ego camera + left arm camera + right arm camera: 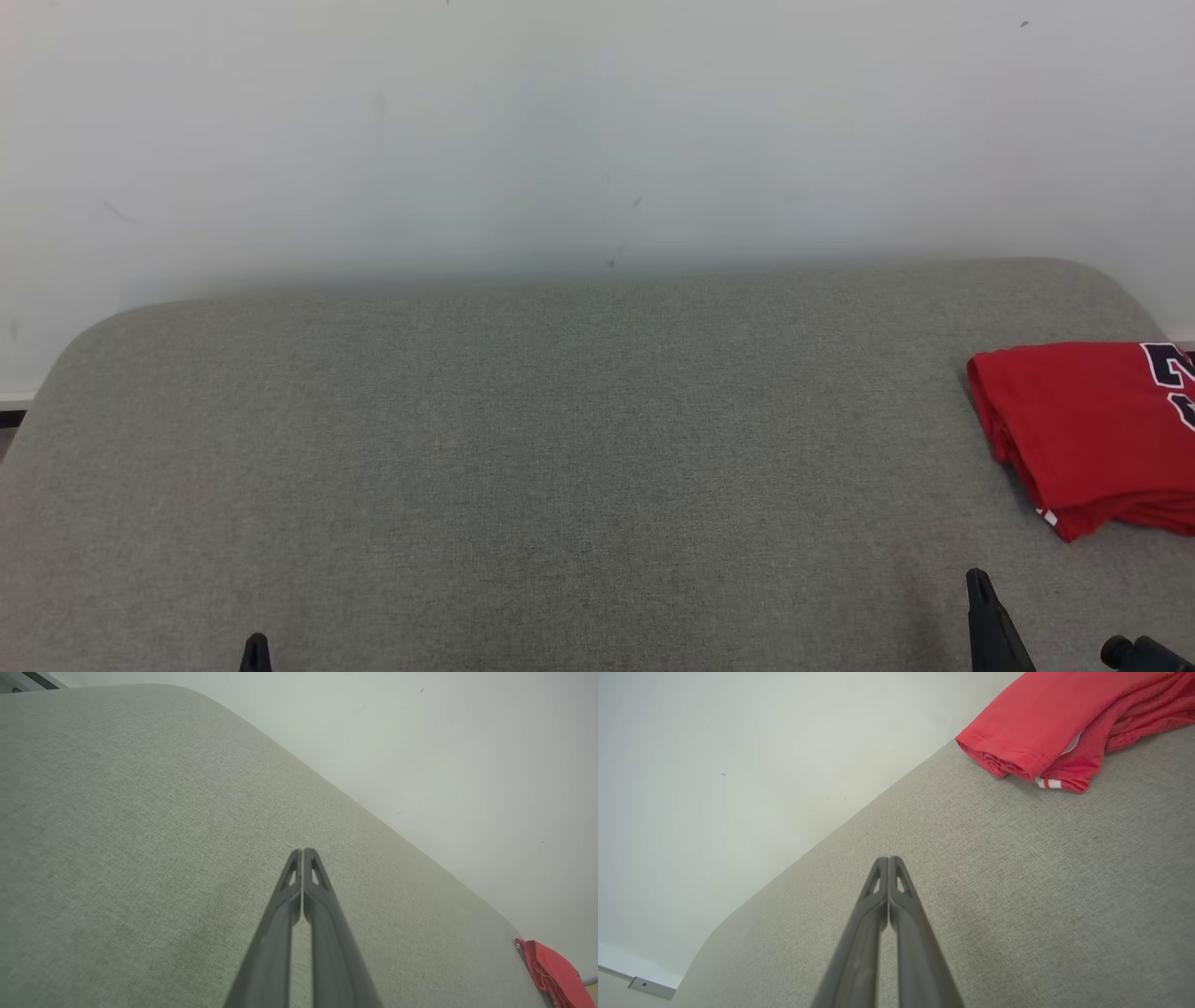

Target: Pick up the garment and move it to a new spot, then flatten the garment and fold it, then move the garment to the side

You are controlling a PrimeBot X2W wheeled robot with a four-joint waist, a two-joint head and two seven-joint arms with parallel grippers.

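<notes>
Seemingly done: the folded red garment (pixel 1088 429) lies at the grey cushion's (pixel 560 448) right edge. Left gripper (pixel 302 851) and right gripper (pixel 888 858) are pinched together and empty, and probably only need to pull clear.

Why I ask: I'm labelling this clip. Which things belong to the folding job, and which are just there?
Job: red garment, folded, lying at the robot's right; left gripper, shut; right gripper, shut.
Just there: grey padded surface; white wall.
</notes>
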